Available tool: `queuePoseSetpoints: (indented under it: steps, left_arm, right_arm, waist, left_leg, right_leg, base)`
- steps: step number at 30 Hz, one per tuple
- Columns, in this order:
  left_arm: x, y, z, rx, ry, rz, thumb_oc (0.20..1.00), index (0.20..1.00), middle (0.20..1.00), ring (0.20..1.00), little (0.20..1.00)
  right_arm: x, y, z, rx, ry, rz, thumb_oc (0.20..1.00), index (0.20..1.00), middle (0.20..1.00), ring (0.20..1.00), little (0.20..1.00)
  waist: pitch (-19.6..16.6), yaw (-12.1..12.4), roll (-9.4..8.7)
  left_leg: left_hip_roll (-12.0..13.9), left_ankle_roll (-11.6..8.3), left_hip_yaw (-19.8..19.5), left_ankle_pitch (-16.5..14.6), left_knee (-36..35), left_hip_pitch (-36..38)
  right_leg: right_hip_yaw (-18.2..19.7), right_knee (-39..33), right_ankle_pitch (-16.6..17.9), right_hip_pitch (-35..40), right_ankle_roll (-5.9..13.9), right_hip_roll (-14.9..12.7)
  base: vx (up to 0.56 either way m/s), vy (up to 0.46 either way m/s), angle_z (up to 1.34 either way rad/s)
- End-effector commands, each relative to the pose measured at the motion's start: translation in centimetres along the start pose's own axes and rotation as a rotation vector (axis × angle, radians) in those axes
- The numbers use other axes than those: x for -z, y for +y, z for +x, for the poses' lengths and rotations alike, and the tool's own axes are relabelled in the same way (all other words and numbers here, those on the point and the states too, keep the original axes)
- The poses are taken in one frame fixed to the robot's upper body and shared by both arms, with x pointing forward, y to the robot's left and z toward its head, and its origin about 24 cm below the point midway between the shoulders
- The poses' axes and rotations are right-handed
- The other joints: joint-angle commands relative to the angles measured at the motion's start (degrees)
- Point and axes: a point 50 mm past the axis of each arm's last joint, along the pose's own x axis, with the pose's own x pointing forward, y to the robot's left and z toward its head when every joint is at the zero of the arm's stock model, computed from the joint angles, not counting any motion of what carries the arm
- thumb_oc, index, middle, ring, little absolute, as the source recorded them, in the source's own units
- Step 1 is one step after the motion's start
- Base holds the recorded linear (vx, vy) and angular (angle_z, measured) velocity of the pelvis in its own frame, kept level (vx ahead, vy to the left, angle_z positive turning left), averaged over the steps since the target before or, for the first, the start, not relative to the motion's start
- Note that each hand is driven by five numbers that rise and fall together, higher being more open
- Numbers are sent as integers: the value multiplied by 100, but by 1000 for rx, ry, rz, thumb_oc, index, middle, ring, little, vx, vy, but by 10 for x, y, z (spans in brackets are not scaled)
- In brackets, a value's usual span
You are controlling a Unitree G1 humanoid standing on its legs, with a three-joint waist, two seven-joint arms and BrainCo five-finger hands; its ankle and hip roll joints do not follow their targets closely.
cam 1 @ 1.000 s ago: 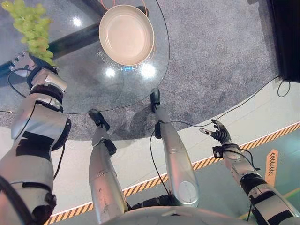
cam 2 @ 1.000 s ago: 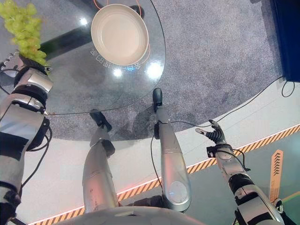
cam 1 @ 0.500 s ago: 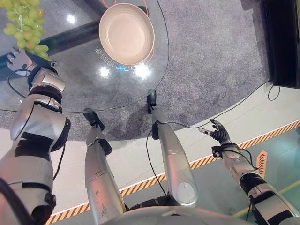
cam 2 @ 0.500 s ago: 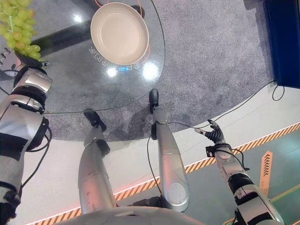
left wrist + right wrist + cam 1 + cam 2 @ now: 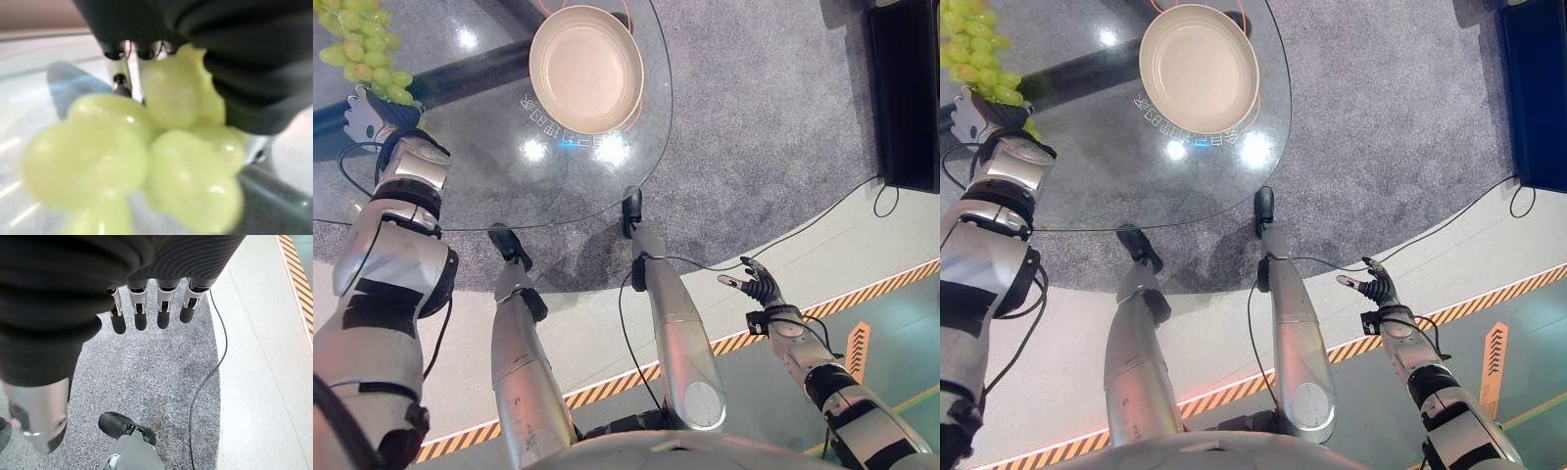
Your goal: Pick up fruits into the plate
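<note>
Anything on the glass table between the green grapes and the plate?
Nothing visible. The left hand is closing around the bunch of green grapes on the round glass table; bare glass lies from there to the empty beige plate.

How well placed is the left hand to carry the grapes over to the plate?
Probably well placed: the left hand is closing around the grapes on the glass table, and nothing stands between them and the empty plate.
</note>
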Motion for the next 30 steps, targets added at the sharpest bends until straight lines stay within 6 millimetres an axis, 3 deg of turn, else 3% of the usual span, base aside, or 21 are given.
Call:
queuePoseSetpoints:
  steps: [1,14,15,17,18,20,30]
  left_arm:
    - [9,-8,-2,108,60,-100,200,200,200,200,200]
    - [-4,4,-1,-66,-77,-165,200,200,200,200,200]
    - [-8,8,0,-84,-93,-178,200,200,200,200,200]
    - [-10,11,0,-119,-132,-222,200,200,200,200,200]
    - [-13,16,0,-142,-157,-238,200,200,200,200,200]
    - [-13,18,0,-168,-190,-242,200,200,200,200,200]
    - [-1,29,-3,-211,-338,-95,200,200,200,200,200]
  right_arm:
    - [13,-6,-7,12,33,-14,1000,1000,1000,1000,1000]
    - [12,-2,-11,11,-1,-32,1000,1000,1000,1000,1000]
    - [10,-2,-11,13,-12,-31,1000,1000,1000,1000,1000]
    - [10,-1,-13,11,-20,-36,1000,1000,1000,1000,1000]
    - [8,-1,-12,16,-31,-39,1000,1000,1000,1000,1000]
    - [8,-2,-13,20,-38,-49,1000,1000,1000,1000,1000]
    - [4,-10,-18,22,-82,-101,1000,1000,1000,1000,1000]
  waist:
    - [133,-4,-111]
    - [133,52,-26]
    - [133,48,-30]
    - [133,78,23]
    - [133,82,37]
    - [133,111,83]
    - [133,358,350]
  left_leg:
    - [-212,-98,166,-759,605,-178]
    - [-247,-110,176,-729,526,49]
    - [-265,-52,244,-529,453,-25]
    - [-284,-107,180,-713,457,185]
    - [-310,-55,251,-525,381,154]
    - [-340,-55,252,-521,323,288]
    - [-476,21,353,-538,-55,1385]
  right_leg:
    - [-216,378,-657,111,-43,329]
    - [-177,379,-728,317,-57,314]
    - [-195,308,-556,239,-107,292]
    - [-174,349,-747,440,-63,288]
    - [-197,279,-594,405,-111,260]
    - [-199,257,-615,536,-113,243]
    - [-453,132,-799,1554,-43,38]
  base:
    - [15,11,5]
    - [-3,9,1]
    - [-2,44,3]
    - [-9,60,1]
    - [-84,60,2]
    - [-49,72,4]
    - [-27,92,3]
